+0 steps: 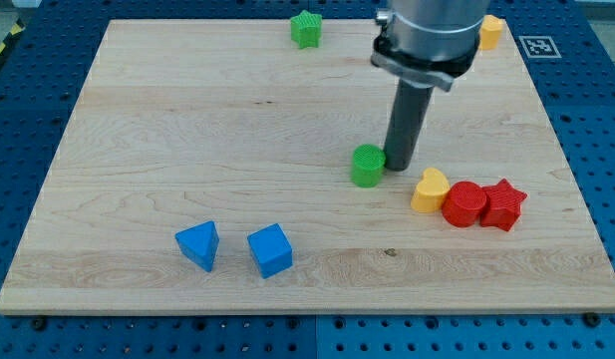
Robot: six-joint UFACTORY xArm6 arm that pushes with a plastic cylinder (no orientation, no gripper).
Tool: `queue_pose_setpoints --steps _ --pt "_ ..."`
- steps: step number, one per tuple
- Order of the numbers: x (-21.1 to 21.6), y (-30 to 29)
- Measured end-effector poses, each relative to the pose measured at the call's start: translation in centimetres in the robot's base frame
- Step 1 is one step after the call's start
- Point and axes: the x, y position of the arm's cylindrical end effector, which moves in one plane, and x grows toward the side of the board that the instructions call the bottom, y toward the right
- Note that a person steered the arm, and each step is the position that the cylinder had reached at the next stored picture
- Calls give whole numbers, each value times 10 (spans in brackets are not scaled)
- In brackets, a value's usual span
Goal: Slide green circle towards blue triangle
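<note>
A pale wooden board [187, 130] lies on a blue pegboard bench and fills most of the view. There is no claw here to open or close, only a dark rod ending in my tip [399, 166].

My tip stands near the middle of the board, a little toward the view's right edge, touching or just beside the right side of the green circle [367, 166]. The blue triangle [198, 244] sits near the bottom edge, toward the bottom left corner, with a blue cube [270, 250] just beside it on the right.

To do the step well, I judge the push should run down and to the left, so my tip ought to sit on the circle's upper right side, opposite the triangle. A push off centre would probably let the round block roll away sideways.

The board between circle and triangle is open. The cube lies close to the line of travel, so it seems best to aim left of it.

Well clear are a yellow heart [431, 190], red cylinder [464, 203] and red star [503, 204] near the right edge, and a green star [306, 29] and an orange block [491, 31] along the top edge.
</note>
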Motion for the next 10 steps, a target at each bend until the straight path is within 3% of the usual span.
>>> queue_pose_setpoints --steps 4,10 --pt "24 -84" --pt "-2 -195"
